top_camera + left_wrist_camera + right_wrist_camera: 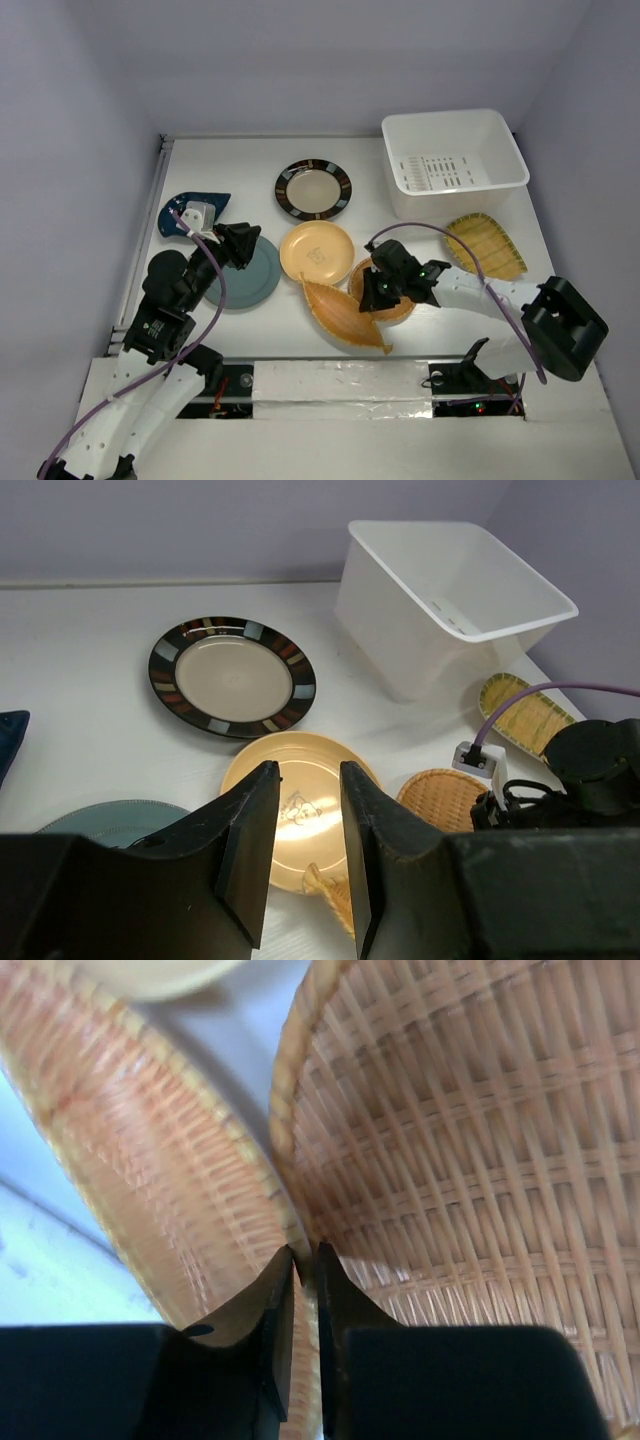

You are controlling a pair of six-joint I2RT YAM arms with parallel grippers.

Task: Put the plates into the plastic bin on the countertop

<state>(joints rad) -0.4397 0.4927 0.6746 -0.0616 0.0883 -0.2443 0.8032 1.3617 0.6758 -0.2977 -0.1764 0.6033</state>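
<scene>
**A:** What do the plates look like from above?

**B:** Seven lie on the white bench, none inside the bin. A round cream plate with a dark brown patterned rim sits at the back. A yellow plate is in front of it and a grey-teal plate is to the left. A dark blue teardrop plate lies near the left edge, partly hidden by the left arm. Three are tan and woven. The fan-shaped plate is just in front of the bin, and the boat-shaped plate is at the near edge. The round woven plate lies right beside the boat-shaped one.

**A:** And the plastic bin?

**B:** It's white and tall-walled, with black print on one inner wall, at the far right of the bench.

**A:** Is the right gripper holding anything?

**B:** From above it sits at the round woven plate's left edge, but its fingers can't be made out. The right wrist view settles it: the jaws are nearly together, pinching the boat-shaped plate's rim. The round plate's coarser weave is alongside.

**A:** And the left gripper?

**B:** The overhead view puts it over the grey-teal plate's far edge. Only the left wrist view shows the jaws, parted by a modest gap with nothing between them. The yellow plate shows through the gap.
</scene>
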